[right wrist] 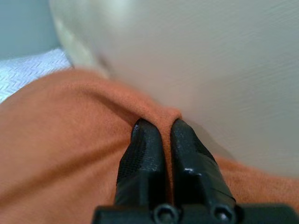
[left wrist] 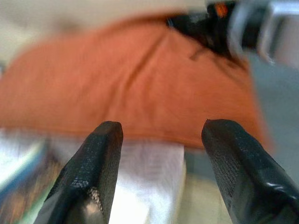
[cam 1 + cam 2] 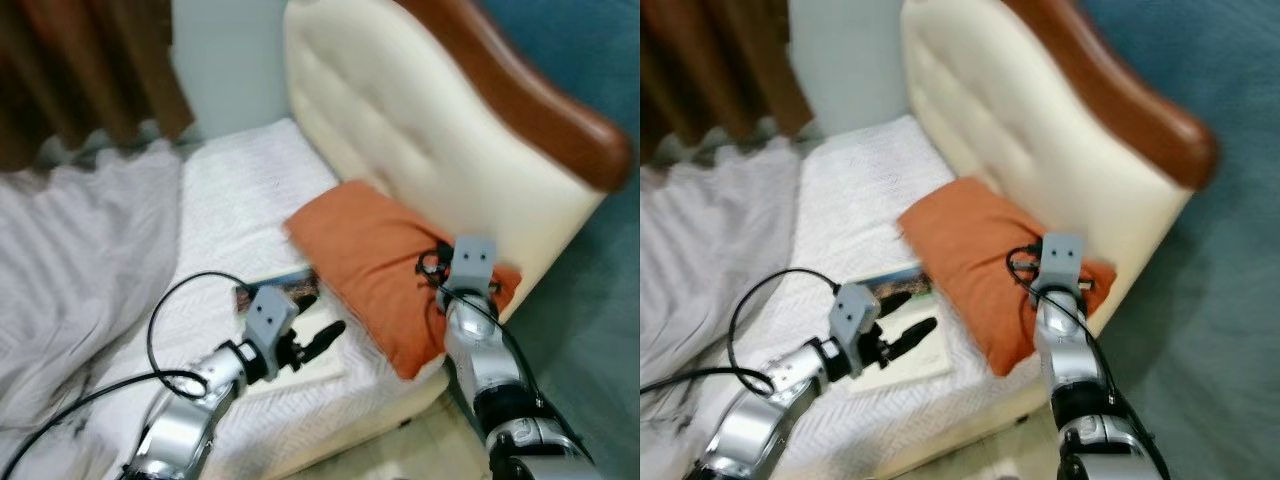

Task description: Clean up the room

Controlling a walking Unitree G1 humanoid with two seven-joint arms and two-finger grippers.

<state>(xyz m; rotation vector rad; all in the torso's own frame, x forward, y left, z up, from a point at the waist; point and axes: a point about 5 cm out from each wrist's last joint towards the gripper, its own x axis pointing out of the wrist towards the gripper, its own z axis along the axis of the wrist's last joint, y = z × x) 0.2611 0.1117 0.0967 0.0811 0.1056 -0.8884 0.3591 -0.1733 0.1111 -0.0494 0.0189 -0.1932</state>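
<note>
— What is happening at the bed (image 3: 240, 190)?

— The robot is tidying the bedding. The right pincer (image 1: 159, 133) is clenching a fold at the upper edge of the orange pillow (image 3: 375, 265), just where the pillow is meeting the cream headboard (image 3: 420, 130). The pillow is lying at the head of the bed, leaning against that headboard, its lower corner hanging over the mattress edge.

— And the left arm?

— The left pincer (image 2: 161, 140) is hovering released, fingers spread wide, above a book (image 3: 902, 290) lying flat on the white sheet and pointing towards the pillow's near edge. It is grasping nothing.

— What is the next move calling for?

— By my reading, the pillow is being straightened or lifted. The right pincer is holding only a thin pinch of fabric, so a slow pull seems wise; the left one could close on the near edge to share the load.

— Anything standing in the way?

— The book is lying beside the pillow's edge and may get dragged along. A rumpled grey blanket (image 3: 70, 260) is covering the robot's left side of the bed, and a black cable (image 3: 165, 330) is looping beside the left arm, close enough to snag.
</note>
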